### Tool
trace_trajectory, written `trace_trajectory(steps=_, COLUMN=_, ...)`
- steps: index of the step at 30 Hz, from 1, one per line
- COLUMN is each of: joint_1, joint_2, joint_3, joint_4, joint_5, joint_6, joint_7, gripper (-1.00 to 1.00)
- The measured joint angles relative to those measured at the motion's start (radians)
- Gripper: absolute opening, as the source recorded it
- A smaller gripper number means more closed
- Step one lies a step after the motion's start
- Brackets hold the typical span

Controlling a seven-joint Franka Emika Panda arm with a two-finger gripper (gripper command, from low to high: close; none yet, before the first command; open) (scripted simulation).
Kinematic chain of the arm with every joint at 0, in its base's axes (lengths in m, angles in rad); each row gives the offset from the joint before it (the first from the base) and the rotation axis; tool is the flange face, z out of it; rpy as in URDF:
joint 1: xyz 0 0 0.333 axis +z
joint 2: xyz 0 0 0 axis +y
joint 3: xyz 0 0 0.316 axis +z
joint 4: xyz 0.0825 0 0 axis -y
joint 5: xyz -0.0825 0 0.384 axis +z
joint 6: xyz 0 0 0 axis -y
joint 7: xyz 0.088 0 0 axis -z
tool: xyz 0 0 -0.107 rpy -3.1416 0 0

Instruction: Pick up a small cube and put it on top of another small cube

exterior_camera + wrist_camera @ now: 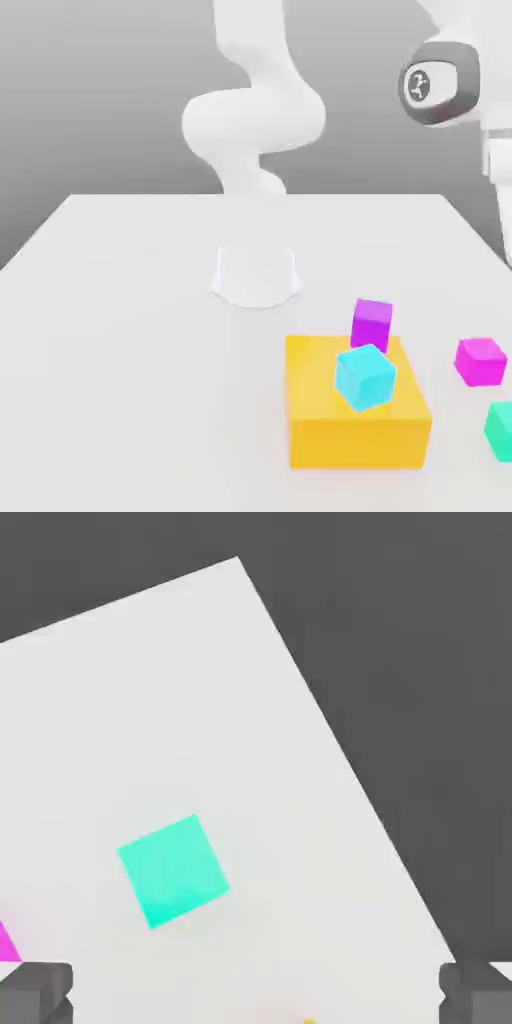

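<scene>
The white jointed arm (250, 120) bears a round emblem (418, 87), unreadable; its two-finger gripper (256, 994) points down, wide apart, near the white tabletop's (150, 712) edge.

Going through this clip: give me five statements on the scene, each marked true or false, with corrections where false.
1. The yellow block is larger than the pink-magenta cube. True.
2. The gripper is closed on a cube. False: its fingers stand wide apart with nothing between them.
3. In the exterior view, the cyan cube overlaps the yellow block's outline. True.
4. The pink-magenta cube is already stacked on the purple cube. False: the two are apart, with the pink-magenta one farther to the exterior view's right.
5. The green cube rests on top of the yellow block. False: it is on the white table, away from the block.
</scene>
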Motion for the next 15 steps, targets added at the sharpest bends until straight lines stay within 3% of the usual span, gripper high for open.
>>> trace_trajectory(steps=5, joint_1=0.105, joint_2=0.188, joint_3=0.031, joint_4=-0.057, joint_5=-0.118, joint_6=0.092, joint_7=-0.047, gripper=0.00)
trace_trajectory(steps=10, joint_1=0.201, joint_2=0.370, joint_3=-0.073, joint_4=-0.033, joint_5=-0.231, joint_6=0.227, joint_7=0.018, gripper=0.00)
trace_trajectory(steps=11, joint_1=0.218, joint_2=0.400, joint_3=-0.093, joint_4=-0.027, joint_5=-0.246, joint_6=0.251, joint_7=0.029, gripper=-1.00)
trace_trajectory(steps=15, joint_1=0.218, joint_2=0.400, joint_3=-0.093, joint_4=-0.027, joint_5=-0.247, joint_6=0.250, joint_7=0.030, gripper=-1.00)
